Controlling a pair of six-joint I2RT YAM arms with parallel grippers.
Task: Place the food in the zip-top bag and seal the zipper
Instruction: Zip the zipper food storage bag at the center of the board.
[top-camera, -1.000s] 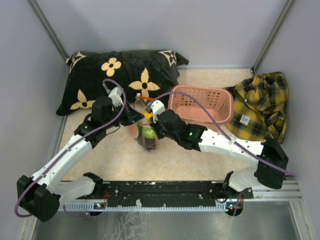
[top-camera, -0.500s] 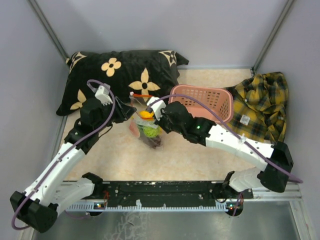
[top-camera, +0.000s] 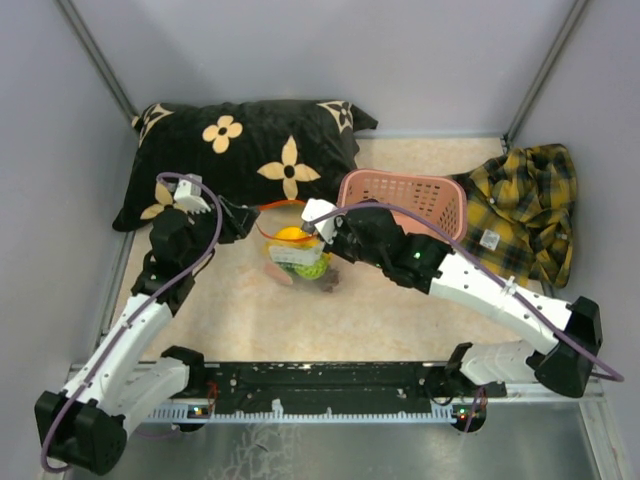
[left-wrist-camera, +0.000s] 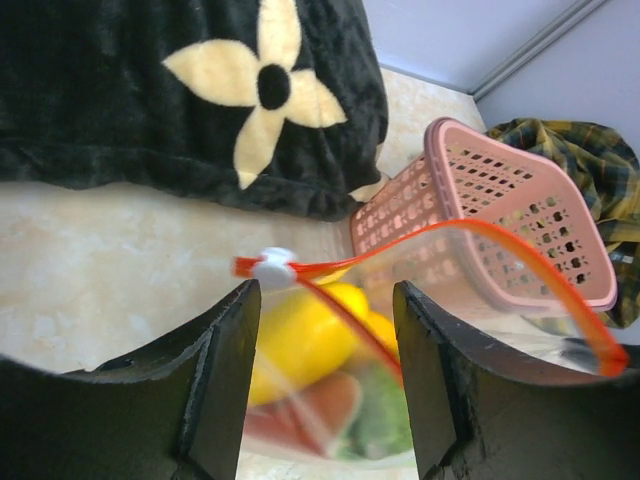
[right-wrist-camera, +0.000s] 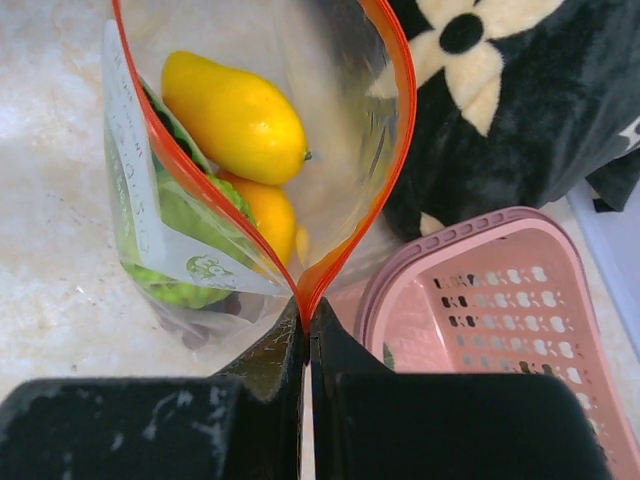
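Observation:
The clear zip-top bag (top-camera: 298, 262) is held up over the table between my two grippers, mouth gaping. Inside it is the food: a yellow fruit (right-wrist-camera: 235, 115), an orange piece (right-wrist-camera: 270, 215), a bumpy green fruit (right-wrist-camera: 180, 225), and something red, blurred, low in the left wrist view. The red-orange zipper (left-wrist-camera: 480, 228) bows into an open loop. My right gripper (right-wrist-camera: 307, 318) is shut on the zipper's right end (right-wrist-camera: 300, 282). My left gripper (left-wrist-camera: 325, 335) stands open just short of the bag's left end. The white slider (left-wrist-camera: 273, 268) sits above its left fingertip, untouched.
A pink plastic basket (top-camera: 400, 205) stands right behind the bag, close to my right gripper. A black pillow with cream flowers (top-camera: 240, 150) lies at the back left. A yellow plaid shirt (top-camera: 520, 210) is bunched at the right.
My left gripper has opened, let go of the bag's left end and drawn back to the left. The right gripper has shifted right, still holding its end. The bag's mouth has spread into a loop.

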